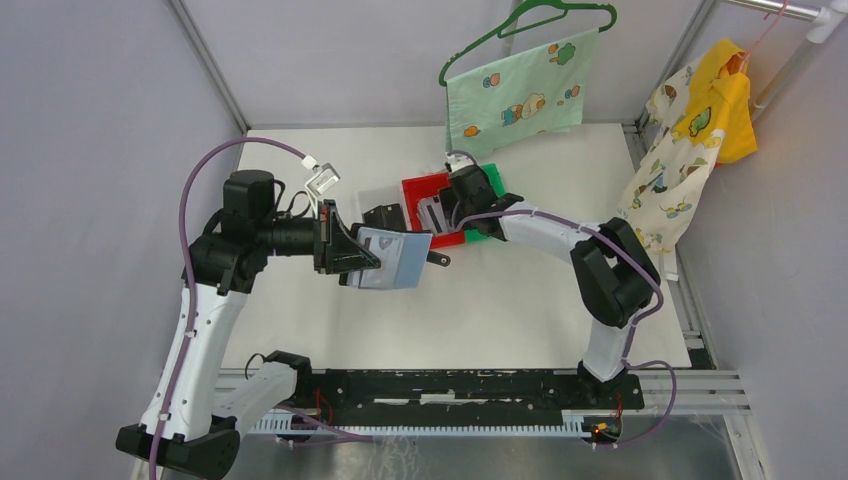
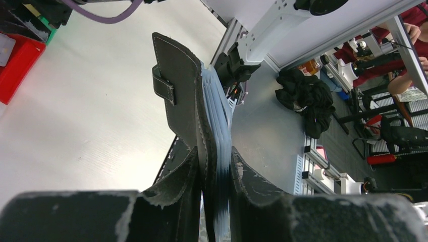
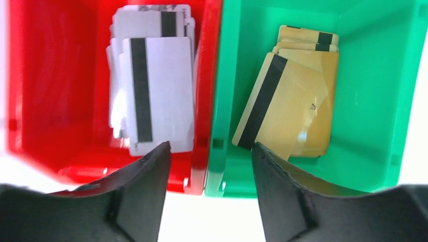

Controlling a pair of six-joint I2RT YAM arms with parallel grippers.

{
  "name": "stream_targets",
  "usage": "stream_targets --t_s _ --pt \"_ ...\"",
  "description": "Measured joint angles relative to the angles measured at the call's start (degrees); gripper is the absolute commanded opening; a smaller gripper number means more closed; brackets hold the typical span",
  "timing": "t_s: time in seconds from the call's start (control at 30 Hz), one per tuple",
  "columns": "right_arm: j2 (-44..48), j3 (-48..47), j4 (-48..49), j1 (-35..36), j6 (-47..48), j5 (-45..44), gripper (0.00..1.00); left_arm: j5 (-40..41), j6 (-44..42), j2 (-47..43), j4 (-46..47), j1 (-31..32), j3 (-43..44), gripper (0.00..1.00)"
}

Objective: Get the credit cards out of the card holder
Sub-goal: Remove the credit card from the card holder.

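Observation:
My left gripper point(image 1: 345, 252) is shut on the black card holder point(image 1: 397, 260) and holds it above the table with its grey-blue lining facing up. In the left wrist view the card holder point(image 2: 181, 91) stands edge-on between my fingers point(image 2: 176, 176), snap tab on its left face; no card shows in its pockets. My right gripper point(image 1: 462, 195) is open and empty, hovering over the wall shared by the red bin point(image 3: 40, 75) and the green bin point(image 3: 383, 75). Whitish-grey credit cards point(image 3: 161, 91) lie in the red bin. Tan-gold credit cards point(image 3: 300, 96) lie in the green bin.
A small clear plastic bin point(image 1: 323, 180) sits behind the left gripper. A dark object point(image 1: 384, 215) lies left of the red bin point(image 1: 420, 190). A printed cloth on a green hanger point(image 1: 515, 95) hangs at the back, and yellow garments point(image 1: 700, 125) hang at the right.

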State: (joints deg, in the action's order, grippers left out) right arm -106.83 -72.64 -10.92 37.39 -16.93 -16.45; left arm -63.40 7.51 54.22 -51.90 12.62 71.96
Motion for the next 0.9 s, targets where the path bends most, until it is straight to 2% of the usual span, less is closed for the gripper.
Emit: stream_targets --t_s 0.07,0.17,0.3,0.5,0.77,0.9 --pt "2.2 0.3 -1.8 0.0 0.0 1.6 0.79 -0.4 -0.6 0.0 -0.6 0.0 0.0 0.02" --pt "8.0 0.3 -3.3 0.0 0.6 5.1 0.85 -1.4 -1.6 0.0 -1.6 0.0 0.0 0.02" --pt "18.3 0.4 -3.8 0.0 2.5 11.0 0.88 -3.0 -3.0 -0.2 -2.6 0.0 0.0 0.02" --pt "30.7 3.6 -3.3 -0.4 5.4 25.9 0.92 -7.8 -5.8 -0.3 -5.4 0.0 0.0 0.02" --pt "37.1 7.4 2.1 -0.5 4.1 48.5 0.96 -13.2 -8.7 -0.3 -8.3 0.0 0.0 0.02" --pt "37.8 8.4 6.5 -0.5 1.6 55.2 0.96 -13.0 -8.9 -0.3 -8.9 0.0 0.0 0.02"
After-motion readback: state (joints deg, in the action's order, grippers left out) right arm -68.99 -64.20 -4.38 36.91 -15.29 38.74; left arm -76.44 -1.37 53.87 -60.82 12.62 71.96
